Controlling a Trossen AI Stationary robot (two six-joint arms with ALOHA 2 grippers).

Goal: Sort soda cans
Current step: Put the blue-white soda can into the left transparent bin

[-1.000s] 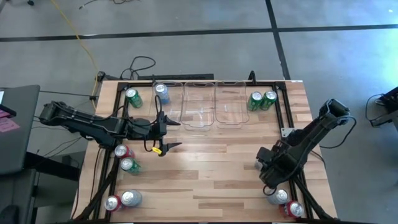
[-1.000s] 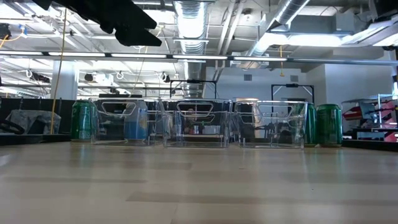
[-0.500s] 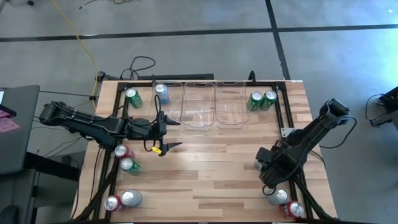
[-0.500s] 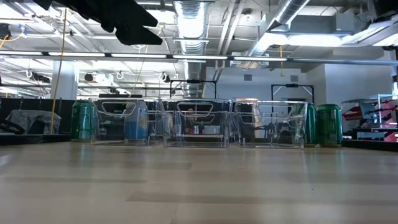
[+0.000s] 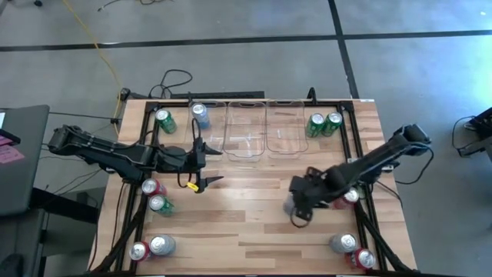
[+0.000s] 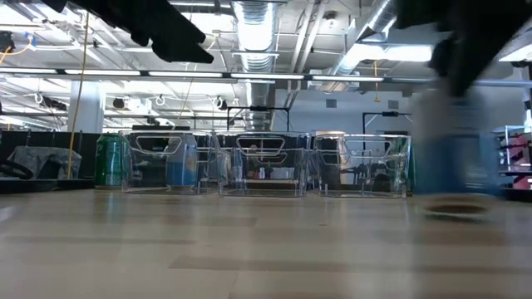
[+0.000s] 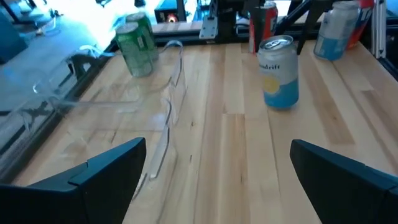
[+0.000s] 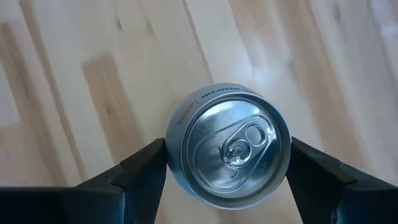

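A blue/silver can (image 8: 228, 145) is seen end-on between the fingers of the right gripper (image 8: 227, 168), its pull-tab top facing the wrist camera and its long axis upright; the fingers are closed against its two sides. In the high view this right gripper (image 5: 298, 201) is placed over bare table on the right half, nearer the front than the bins. From it the three clear bins lie toward the far edge and to the left, the right bin (image 5: 283, 135) being closest. The can appears lifted just clear of the wood, though that cannot be settled.

The left gripper (image 5: 204, 164) hangs spread wide and empty, just in front of the left bin (image 5: 213, 132).

No can is seen inside the middle bin (image 5: 247, 137) or the right bin; two green cans (image 5: 324, 124) stand just beside the right bin.
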